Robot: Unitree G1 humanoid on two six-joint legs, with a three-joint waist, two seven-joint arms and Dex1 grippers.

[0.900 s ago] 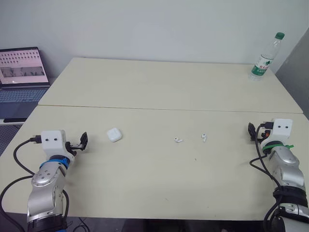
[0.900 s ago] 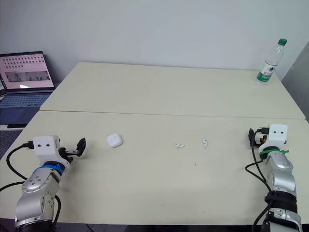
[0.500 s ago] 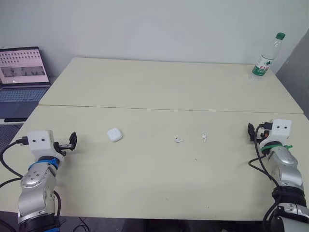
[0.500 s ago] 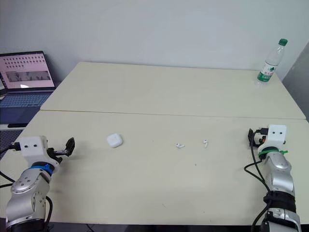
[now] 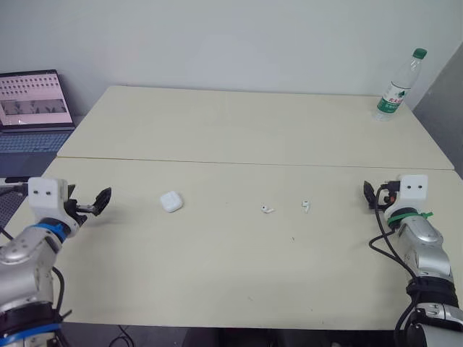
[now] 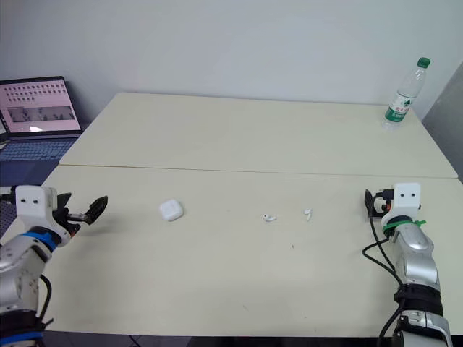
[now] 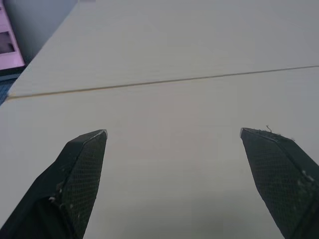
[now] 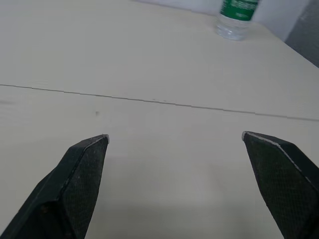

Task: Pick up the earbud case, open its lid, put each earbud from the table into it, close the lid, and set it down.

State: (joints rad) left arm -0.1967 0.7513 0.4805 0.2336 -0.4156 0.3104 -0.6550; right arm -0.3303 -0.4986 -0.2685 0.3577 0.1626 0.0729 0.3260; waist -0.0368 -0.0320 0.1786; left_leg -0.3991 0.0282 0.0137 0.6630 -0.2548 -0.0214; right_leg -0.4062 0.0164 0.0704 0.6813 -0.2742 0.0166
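Left eye view: earbud case [image 5: 171, 202] shut on the table [image 5: 239, 130], one earbud [image 5: 267, 210] and second earbud [image 5: 305, 206] further right, left gripper [image 5: 103, 196] and right gripper [image 5: 370, 195] spread wide, empty, near opposite edges.

The laptop [image 5: 32, 101] is cut off; the earbuds [image 5: 268, 210] are mere specks.

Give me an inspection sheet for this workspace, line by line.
Surface: pale table, two tops joined at a seam.
Job's things: white earbud case left of centre, lid looks shut; first earbud and second earbud lie apart to its right.
Clutter: water bottle upright at the far right corner.
Grippers: left gripper and right gripper, fingers open, holding nothing.
Cables: black cable looped at the right wrist, clear of the earbuds.
Surroundings: open laptop left of the table; plain wall.
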